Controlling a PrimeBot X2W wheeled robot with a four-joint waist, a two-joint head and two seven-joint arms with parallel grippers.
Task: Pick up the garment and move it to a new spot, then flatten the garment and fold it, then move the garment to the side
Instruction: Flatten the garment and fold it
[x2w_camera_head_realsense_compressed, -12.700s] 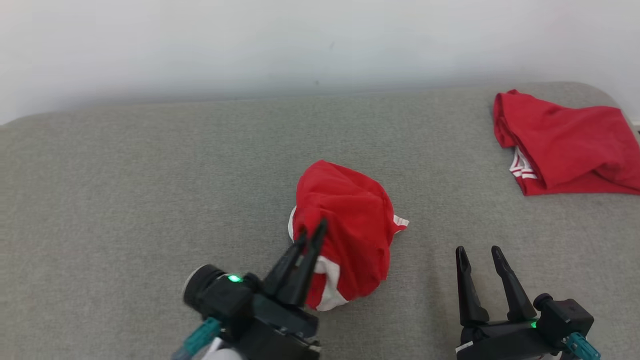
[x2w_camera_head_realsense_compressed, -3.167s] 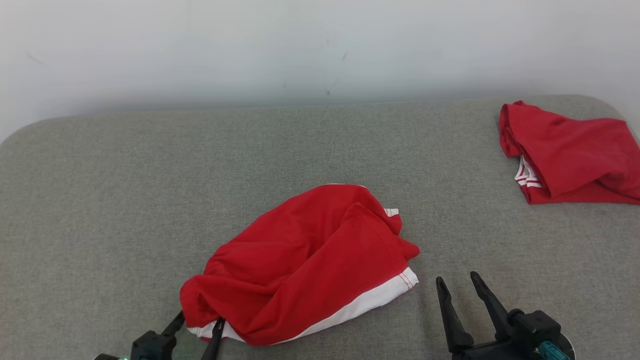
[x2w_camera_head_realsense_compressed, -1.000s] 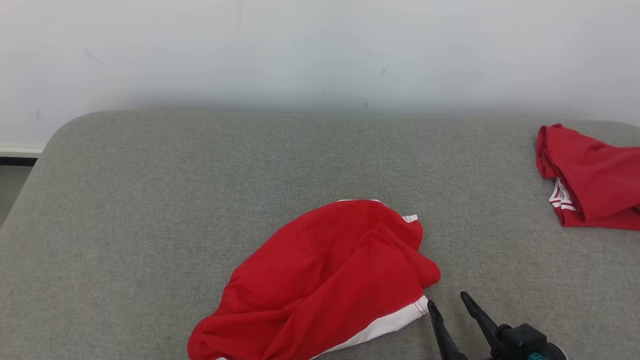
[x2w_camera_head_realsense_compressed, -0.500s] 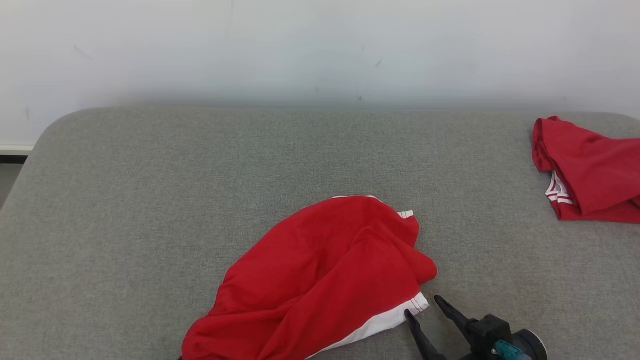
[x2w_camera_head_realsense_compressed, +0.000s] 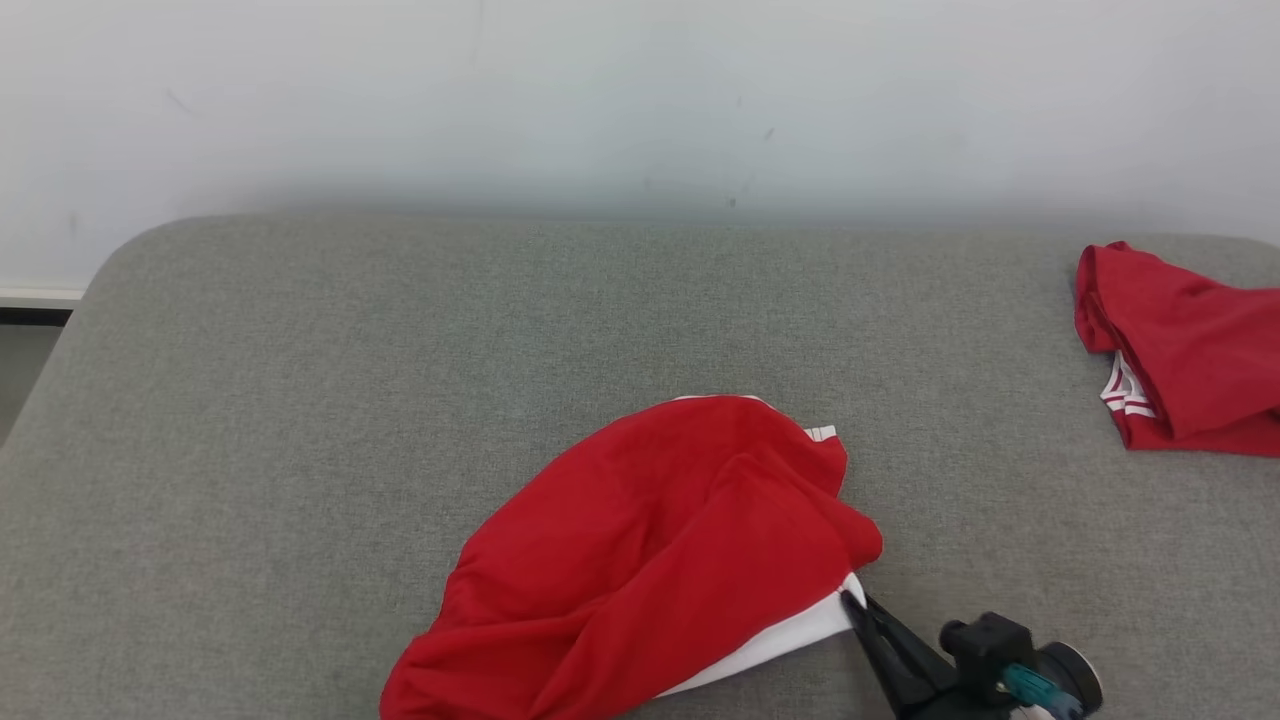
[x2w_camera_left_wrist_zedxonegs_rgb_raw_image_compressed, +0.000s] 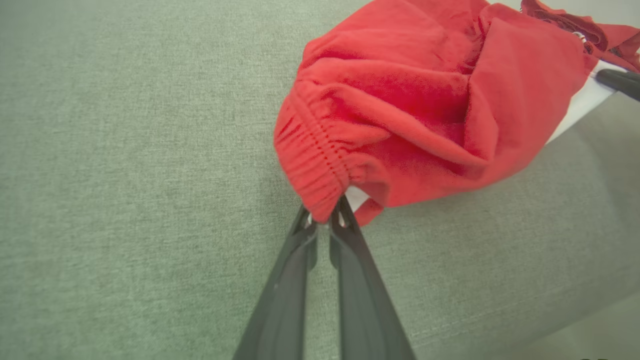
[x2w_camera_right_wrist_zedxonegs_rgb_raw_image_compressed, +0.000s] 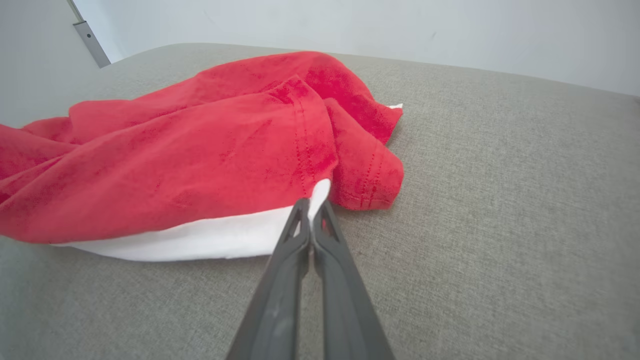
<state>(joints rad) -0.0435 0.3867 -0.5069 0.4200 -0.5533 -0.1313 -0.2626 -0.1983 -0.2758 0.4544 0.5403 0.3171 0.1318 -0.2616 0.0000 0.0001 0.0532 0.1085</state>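
the left gripper (x2w_camera_left_wrist_zedxonegs_rgb_raw_image_compressed: 324, 221) clamps the garment (x2w_camera_head_realsense_compressed: 650, 540) by its near-left waistband (x2w_camera_left_wrist_zedxonegs_rgb_raw_image_compressed: 312, 165) and the right gripper (x2w_camera_head_realsense_compressed: 853, 603) by its white near-right hem (x2w_camera_right_wrist_zedxonegs_rgb_raw_image_compressed: 200, 242), seemingly to stretch it flat.

Soft, even, bright light with no glare. The garment (x2w_camera_head_realsense_compressed: 650, 560) casts only a faint shadow on the bench (x2w_camera_head_realsense_compressed: 300, 400). The head view is sharp, with a hazy band on the wall (x2w_camera_head_realsense_compressed: 600, 100) along the bench's far edge. Both wrist views bend at their edges, and the left tool (x2w_camera_left_wrist_zedxonegs_rgb_raw_image_compressed: 325, 220) and right tool (x2w_camera_right_wrist_zedxonegs_rgb_raw_image_compressed: 310, 207) blur near the lens.
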